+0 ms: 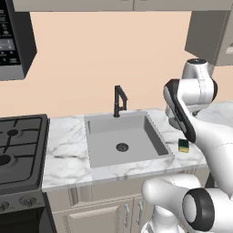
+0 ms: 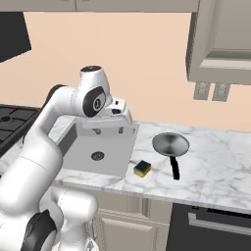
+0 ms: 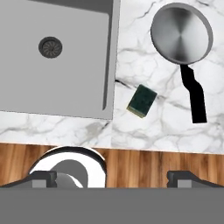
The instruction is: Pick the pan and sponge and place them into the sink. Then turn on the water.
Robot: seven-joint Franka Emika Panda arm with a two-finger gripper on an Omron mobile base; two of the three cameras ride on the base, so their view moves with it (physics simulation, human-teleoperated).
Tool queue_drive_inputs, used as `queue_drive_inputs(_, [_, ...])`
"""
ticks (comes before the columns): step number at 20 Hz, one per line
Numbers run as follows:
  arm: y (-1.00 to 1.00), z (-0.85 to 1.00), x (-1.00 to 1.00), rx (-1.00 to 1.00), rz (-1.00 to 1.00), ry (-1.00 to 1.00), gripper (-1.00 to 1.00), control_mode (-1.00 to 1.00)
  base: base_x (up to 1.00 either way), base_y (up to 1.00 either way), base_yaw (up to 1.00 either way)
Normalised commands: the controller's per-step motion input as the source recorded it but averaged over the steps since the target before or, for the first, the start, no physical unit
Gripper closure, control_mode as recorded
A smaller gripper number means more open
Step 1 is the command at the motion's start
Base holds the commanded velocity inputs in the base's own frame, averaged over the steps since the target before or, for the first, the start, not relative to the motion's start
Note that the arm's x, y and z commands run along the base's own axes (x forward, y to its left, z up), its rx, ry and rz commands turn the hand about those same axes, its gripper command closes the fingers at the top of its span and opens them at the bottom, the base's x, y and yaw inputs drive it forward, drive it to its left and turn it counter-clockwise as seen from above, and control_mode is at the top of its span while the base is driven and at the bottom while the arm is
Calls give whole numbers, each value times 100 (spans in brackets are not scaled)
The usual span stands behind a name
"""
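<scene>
On the white marble counter (image 2: pixel 215 166) under a peach wall, the pan (image 2: pixel 170 144) and sponge (image 2: pixel 142 168) lie right of the sink (image 2: pixel 81 157), near its front edge, beneath the open, empty hand (image 2: pixel 109 131).

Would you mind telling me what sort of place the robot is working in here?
A home-style kitchen, rendered: a marble counter holds a grey sink with a black faucet, a gas stove beside it, and cabinets above.
</scene>
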Motion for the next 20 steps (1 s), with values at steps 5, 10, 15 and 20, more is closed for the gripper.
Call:
queue_drive_inputs(5, [-13,-17,7,0,0,1,-100,-100,0,0,0])
queue_drive_inputs(10, [-12,-13,5,0,0,1,-100,-100,0,0,0])
queue_drive_inputs(15, [-15,-15,0,0,-1,3,-100,-100,0,0,0])
queue_drive_inputs(20, [-15,-10,0,0,-1,5,-100,-100,0,0,0])
